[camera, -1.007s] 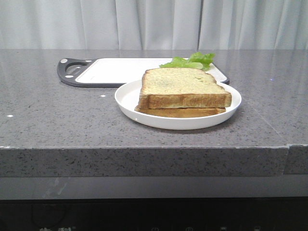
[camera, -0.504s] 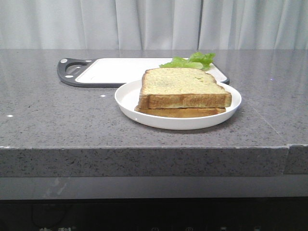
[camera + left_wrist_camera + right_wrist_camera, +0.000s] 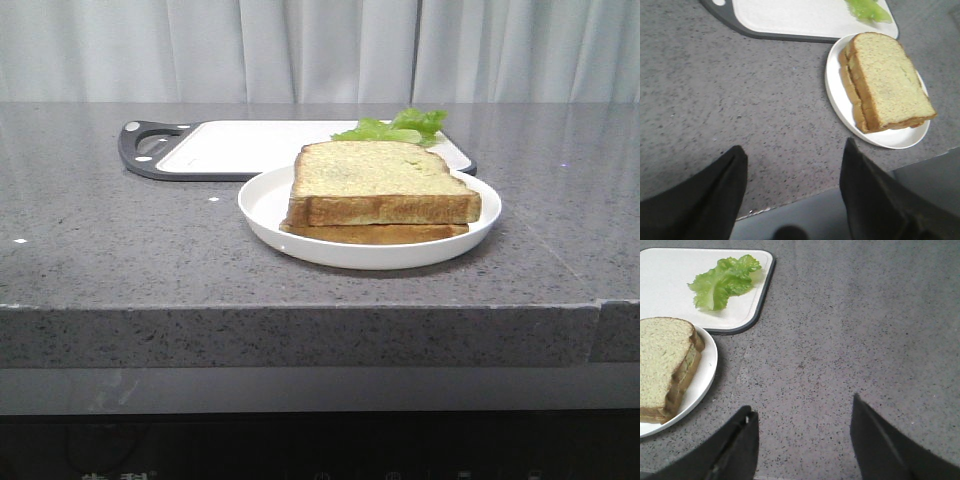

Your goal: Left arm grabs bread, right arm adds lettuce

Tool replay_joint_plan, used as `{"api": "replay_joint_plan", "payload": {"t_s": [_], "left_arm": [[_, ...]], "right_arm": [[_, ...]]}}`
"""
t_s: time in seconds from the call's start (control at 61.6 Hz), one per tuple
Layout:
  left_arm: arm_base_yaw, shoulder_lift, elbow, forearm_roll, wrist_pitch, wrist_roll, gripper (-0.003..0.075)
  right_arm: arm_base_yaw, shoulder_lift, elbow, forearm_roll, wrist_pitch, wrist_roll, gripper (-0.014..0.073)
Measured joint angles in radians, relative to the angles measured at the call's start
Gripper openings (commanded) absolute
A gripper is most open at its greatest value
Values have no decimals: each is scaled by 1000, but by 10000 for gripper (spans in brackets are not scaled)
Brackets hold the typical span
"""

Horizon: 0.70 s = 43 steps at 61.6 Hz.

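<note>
Bread [image 3: 385,180] sits as the thick upper slice of a two-slice stack on the white plate [image 3: 262,202], with the thinner toast slice [image 3: 375,233] beneath it, near the front edge of the grey counter [image 3: 120,250]. I find no change across the last second in the front view: stack, plate and lettuce [image 3: 398,127] lie exactly as before, and no arm has entered that view. The lettuce rests on the far right corner of the white cutting board [image 3: 245,147], just behind the plate. My left gripper [image 3: 792,192] hangs with jaws spread and empty, short of the plate; my right gripper [image 3: 805,440] likewise stands released, well apart from the leaf. I judge the task not yet begun.
</note>
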Motion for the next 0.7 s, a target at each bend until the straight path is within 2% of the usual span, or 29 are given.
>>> {"api": "replay_joint_plan", "payload": {"t_s": [0.13,0.357,0.52,0.699], "left_arm": [[-42,83,-33,-57,-10,49,403],[-255,199,-106,-56,-109,53,403],[-391,324,-183,7,-158,-55,403],[-477,480,-283,61,-162,-154,403]], "right_arm": [[0,1,0,0,1,0,437],[0,1,0,0,1,0,437],[0,1,0,0,2,0,437],[0,1,0,0,7,0,437]]}}
